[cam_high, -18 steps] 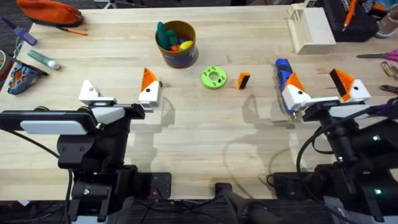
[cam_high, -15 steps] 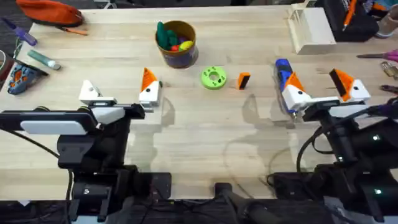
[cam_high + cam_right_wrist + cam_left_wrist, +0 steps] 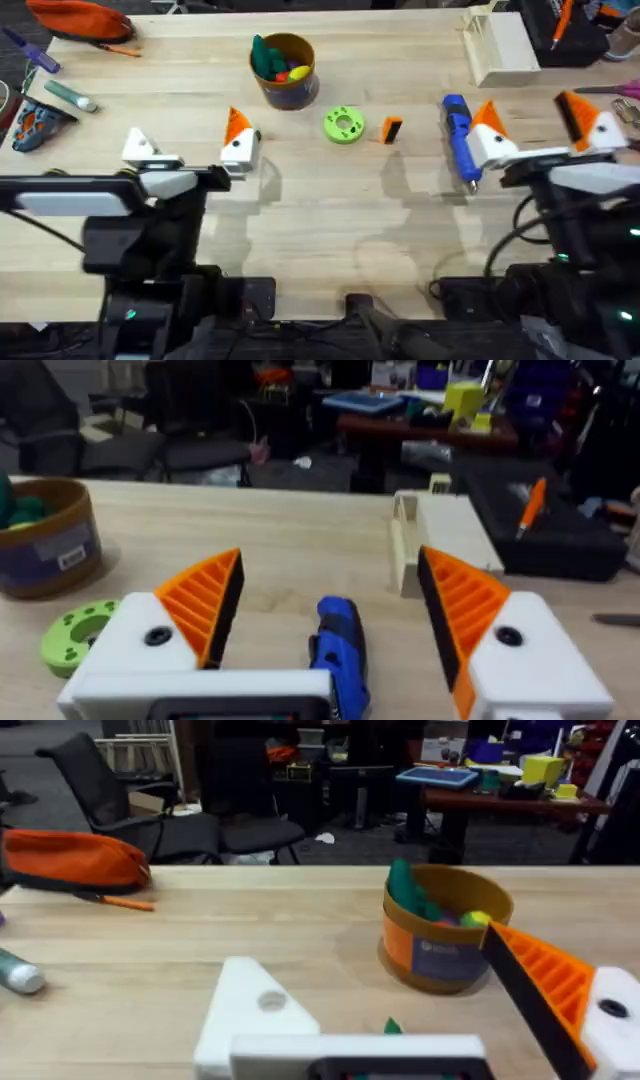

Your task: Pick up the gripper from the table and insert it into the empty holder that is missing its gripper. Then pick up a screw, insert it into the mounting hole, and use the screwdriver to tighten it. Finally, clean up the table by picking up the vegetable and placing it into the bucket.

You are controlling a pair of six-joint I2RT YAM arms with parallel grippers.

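Light level: the table (image 3: 330, 215) is evenly and brightly lit from above.
Shadows: soft, pale shadows are cast on the wood below both grippers and beside the bucket (image 3: 284, 70).
Glare: none is seen on the wood.
Blur: the arm housings at the overhead view's bottom edge are smeared; the right gripper (image 3: 325, 610) is softened in its wrist view.
Out of focus: the room behind the table is rendered dim and hazy in both wrist views.

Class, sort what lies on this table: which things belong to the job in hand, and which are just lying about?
Job:
gripper
holder
screwdriver
vegetable
bucket
lime-green ring

Lying about:
orange pouch
wooden tray
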